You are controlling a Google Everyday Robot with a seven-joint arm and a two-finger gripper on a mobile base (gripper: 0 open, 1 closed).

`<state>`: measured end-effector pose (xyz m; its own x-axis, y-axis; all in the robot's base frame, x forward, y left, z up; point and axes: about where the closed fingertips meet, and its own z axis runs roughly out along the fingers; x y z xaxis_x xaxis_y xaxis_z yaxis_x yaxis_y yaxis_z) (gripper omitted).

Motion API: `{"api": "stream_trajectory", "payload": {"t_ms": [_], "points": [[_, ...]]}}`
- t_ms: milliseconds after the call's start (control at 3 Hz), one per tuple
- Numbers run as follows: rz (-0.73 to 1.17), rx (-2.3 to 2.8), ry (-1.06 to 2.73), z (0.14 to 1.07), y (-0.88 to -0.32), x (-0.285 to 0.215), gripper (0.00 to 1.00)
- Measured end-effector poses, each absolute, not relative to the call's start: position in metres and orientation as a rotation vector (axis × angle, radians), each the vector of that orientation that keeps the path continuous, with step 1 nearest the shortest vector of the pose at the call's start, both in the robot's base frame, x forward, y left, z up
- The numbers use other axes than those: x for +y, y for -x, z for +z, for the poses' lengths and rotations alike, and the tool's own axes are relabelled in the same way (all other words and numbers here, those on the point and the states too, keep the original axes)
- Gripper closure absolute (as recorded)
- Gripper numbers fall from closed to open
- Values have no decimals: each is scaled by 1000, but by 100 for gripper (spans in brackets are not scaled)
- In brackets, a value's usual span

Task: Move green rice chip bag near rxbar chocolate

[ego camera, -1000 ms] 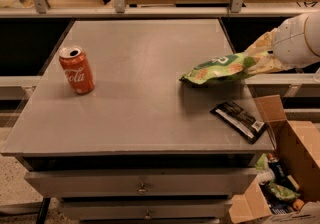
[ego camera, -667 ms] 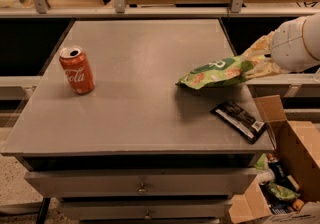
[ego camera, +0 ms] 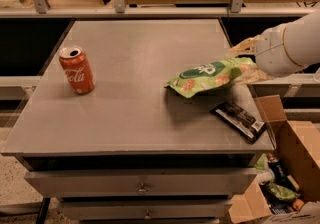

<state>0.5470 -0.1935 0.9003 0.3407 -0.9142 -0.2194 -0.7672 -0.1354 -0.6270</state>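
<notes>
The green rice chip bag [ego camera: 208, 75] is a light-green pouch with a dark green circle, tilted just above the table's right side. My gripper [ego camera: 248, 61] is at the bag's right end, opening to let it go, with the white arm coming in from the right edge. The rxbar chocolate [ego camera: 239, 119], a dark flat bar with a white patch at its near end, lies on the table's front right corner, just below and to the right of the bag.
A red Coca-Cola can [ego camera: 76, 69] stands on the left of the grey table [ego camera: 125, 113]. An open cardboard box [ego camera: 292, 168] with clutter sits on the floor at the right. A railing and shelf run along the back.
My gripper has carried the bag a little to the left. The bar and the can have not moved.
</notes>
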Motion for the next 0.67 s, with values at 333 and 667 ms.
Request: {"api": "stream_trajectory", "payload": {"t_ms": [333,667], "points": [[-312,1485,1946,898,-549,-193,0],[-358,1522,1947,901,-553,-200,0]]}}
